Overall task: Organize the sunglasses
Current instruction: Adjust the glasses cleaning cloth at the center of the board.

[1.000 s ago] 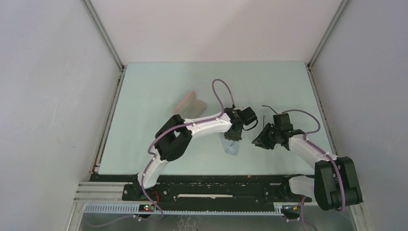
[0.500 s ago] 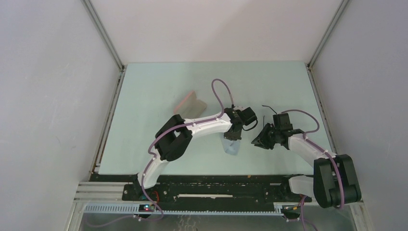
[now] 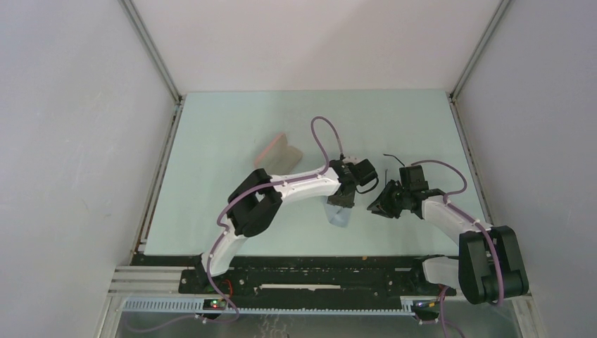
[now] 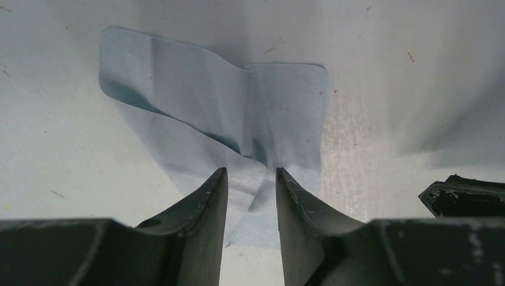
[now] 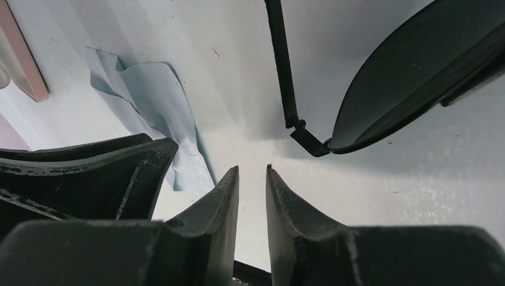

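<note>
Pale grey walls (image 3: 70, 141) with aluminium corner posts (image 3: 151, 53) close in a mint-green desk (image 3: 232, 127), its surface marked with small specks. A salmon-pink case (image 3: 276, 151) lies left of centre. Nearer the arms is a crumpled grey-blue cloth (image 4: 196, 89). The left gripper (image 4: 250, 173) is down on the cloth's middle, jaws a narrow gap apart, with a raised fold running between the tips. Just beside it, the right gripper (image 5: 252, 171) is barely parted and holds nothing. The sunglasses (image 5: 417, 71) rest on the desk ahead of it and to its right, apart from its fingers, with one slim arm swung out.
</note>
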Robot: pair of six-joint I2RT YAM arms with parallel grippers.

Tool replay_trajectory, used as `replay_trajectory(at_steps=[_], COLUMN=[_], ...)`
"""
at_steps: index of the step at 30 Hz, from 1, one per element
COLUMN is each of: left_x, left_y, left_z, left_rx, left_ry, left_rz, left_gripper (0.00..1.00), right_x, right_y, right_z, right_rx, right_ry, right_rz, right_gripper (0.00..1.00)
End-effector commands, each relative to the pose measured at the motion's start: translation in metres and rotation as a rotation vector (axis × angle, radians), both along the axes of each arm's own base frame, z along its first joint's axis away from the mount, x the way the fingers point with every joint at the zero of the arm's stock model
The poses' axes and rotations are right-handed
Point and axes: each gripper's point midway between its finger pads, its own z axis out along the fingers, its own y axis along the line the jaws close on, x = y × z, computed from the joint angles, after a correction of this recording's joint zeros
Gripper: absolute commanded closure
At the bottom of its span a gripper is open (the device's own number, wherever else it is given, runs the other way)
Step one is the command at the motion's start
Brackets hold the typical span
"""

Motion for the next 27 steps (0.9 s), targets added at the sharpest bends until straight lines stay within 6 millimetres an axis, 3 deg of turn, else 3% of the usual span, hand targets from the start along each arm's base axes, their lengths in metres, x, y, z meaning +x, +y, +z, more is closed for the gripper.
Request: replay_trajectory(at_steps=[1,15,17,22,27], left_x=[0.007,0.009,0.009,0.009,0.01], left_y=[-0.007,-0.004,-0.004,-0.004,-0.005], left_z=[0.016,0.007,0.006,0.006,0.001], left_rx=[-0.029,-0.002,0.0,-0.001,0.008], left_ry=[-0.051,-0.041,-0.039,-0.037,-0.036], left_rz=[0.024,0.031,0.032,0.029,0.026], left_gripper=[0.61,0.73,0.73,0.62,0.68], right_x=[0.003,0.003,0.003,0.003,0.004], right_y=[0.001,-0.001,-0.001,-0.001,-0.001], right_z=[0.001,0.002,0.002,0.002,0.002], right_rx=[0.005,0.006,0.005,0.002,0.005], right_ry=[-0.02,-0.022,-0.024,-0.024,-0.023], right_rz=[0.016,0.017,0.019,0.019,0.019], right_gripper=[0.69,0.69,0.69,0.69,0.69])
